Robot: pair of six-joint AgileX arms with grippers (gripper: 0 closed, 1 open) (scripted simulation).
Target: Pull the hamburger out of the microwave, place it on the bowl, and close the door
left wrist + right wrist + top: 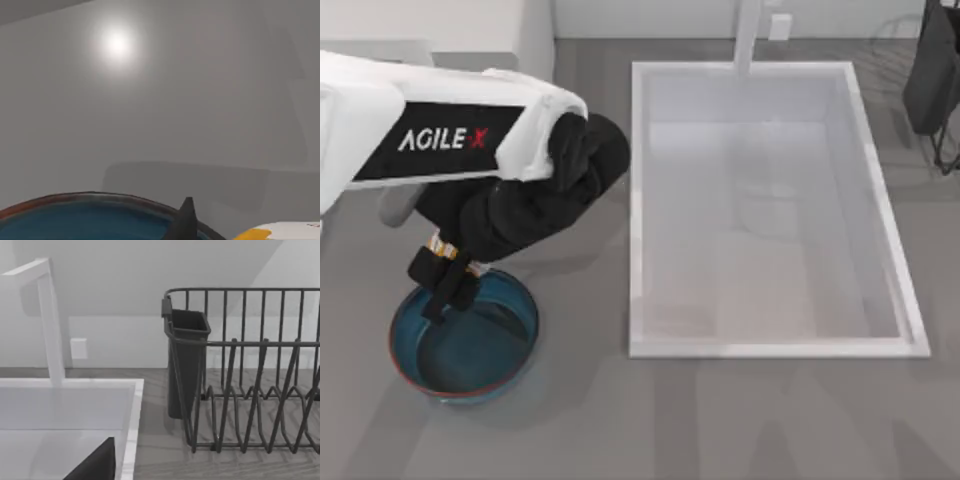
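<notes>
My left gripper (445, 292) hangs over the back-left rim of the blue bowl (470, 340), fingers pointing down. In the left wrist view one dark fingertip (187, 220) shows above the bowl's reddish rim (90, 197). Right beside it is the hamburger (282, 232), white with an orange patch, held in the gripper just above the bowl. The arm hides most of it from above. The white microwave (470, 30) stands at the back left, and its door cannot be made out behind the arm. A dark piece of my right gripper (95, 465) shows at the sink's edge.
A big white sink basin (770, 210) with a faucet (50, 320) takes up the middle and right of the table. A dark wire dish rack (250, 375) with a cutlery cup (187, 360) stands at the back right. Bare grey table (650, 420) lies in front.
</notes>
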